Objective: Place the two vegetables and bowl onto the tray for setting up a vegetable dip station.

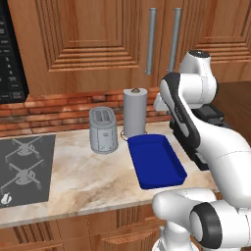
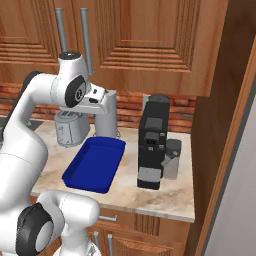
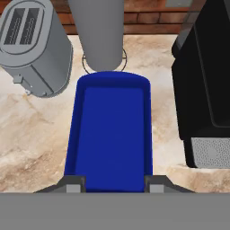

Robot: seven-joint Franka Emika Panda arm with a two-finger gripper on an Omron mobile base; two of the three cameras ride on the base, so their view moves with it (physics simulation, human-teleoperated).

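Note:
The deep blue tray [image 1: 156, 162] lies on the marble counter with nothing in it, its long side running away from the front edge. In the hand view the tray [image 3: 111, 130] sits straight below and ahead of my gripper [image 3: 115, 185]. The gripper hangs above the tray's near end, open, with nothing between the fingertips [image 3: 74, 184]. From the right base view my hand [image 2: 100, 100] hovers over the back of the tray [image 2: 95, 164]. The carrot, the green cucumber-like vegetable and the red bowl are out of view.
A silver toaster [image 1: 103, 130] stands left of the tray and a paper towel roll [image 1: 135, 112] behind it. A black coffee machine [image 2: 151, 142] is close on the tray's right. The grey stovetop [image 1: 24, 166] lies at far left, under a microwave [image 1: 11, 54].

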